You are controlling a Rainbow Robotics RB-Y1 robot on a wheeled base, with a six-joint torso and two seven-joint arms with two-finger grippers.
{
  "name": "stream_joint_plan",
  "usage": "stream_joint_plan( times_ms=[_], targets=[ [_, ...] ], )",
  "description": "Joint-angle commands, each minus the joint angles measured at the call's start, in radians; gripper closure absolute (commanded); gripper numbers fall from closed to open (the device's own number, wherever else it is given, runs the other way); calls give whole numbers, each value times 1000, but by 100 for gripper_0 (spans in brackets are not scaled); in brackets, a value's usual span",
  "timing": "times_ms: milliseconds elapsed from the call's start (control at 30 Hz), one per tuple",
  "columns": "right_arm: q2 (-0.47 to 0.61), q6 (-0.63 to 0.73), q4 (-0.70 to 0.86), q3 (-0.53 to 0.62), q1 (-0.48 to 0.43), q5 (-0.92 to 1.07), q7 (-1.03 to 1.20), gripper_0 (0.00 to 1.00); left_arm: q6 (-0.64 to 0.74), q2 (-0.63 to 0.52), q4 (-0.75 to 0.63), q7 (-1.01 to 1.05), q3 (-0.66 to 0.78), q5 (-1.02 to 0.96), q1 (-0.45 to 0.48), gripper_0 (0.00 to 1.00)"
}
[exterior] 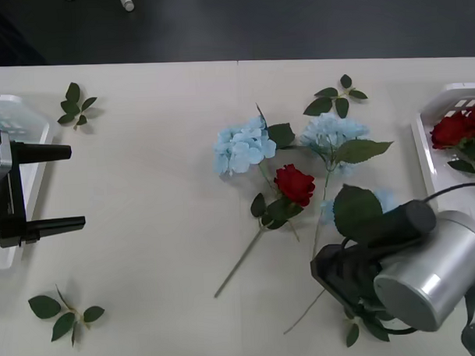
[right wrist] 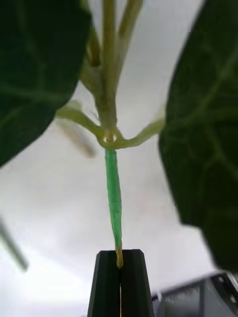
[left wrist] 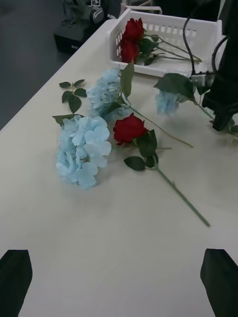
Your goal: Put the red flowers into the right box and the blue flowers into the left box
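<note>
Spreading cream beneath dark flooring, the table (exterior: 161,227) lies below the right gripper (right wrist: 119,277), jaws clamped on a stem (right wrist: 113,198).

We see our right arm's wrist (exterior: 428,284) as a brushed silver cylinder with a black housing and a thin black cable looping over it. Our right gripper (right wrist: 119,282) has flat black fingers; our left gripper (exterior: 47,187) has long black prongs on a black bracket.
</note>
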State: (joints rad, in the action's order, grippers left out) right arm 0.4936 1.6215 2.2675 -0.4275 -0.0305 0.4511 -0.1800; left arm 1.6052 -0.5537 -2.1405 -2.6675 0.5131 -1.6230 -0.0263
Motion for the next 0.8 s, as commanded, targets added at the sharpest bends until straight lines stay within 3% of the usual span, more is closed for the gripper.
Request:
stream_joint_plan(
  times_ms=[33, 200, 433, 567, 800],
  targets=[
    [56, 84, 195, 29, 12, 17, 7, 100, -13, -20, -6, -11, 16, -1, 28, 0],
    [114, 143, 351, 58, 21, 18, -56, 100, -13, -20, -6, -11, 16, -1, 28, 0],
    [138, 127, 351, 125, 20, -17, -352, 100, -13, -20, -6, -11, 16, -1, 28, 0],
    [141, -5, 351, 153, 20, -58, -567, 100, -13, -20, -6, -11, 16, -1, 28, 0],
    [122, -261, 176, 159, 20, -81, -961, 100, -13, -20, -6, -11, 16, -1, 28, 0]
  ],
)
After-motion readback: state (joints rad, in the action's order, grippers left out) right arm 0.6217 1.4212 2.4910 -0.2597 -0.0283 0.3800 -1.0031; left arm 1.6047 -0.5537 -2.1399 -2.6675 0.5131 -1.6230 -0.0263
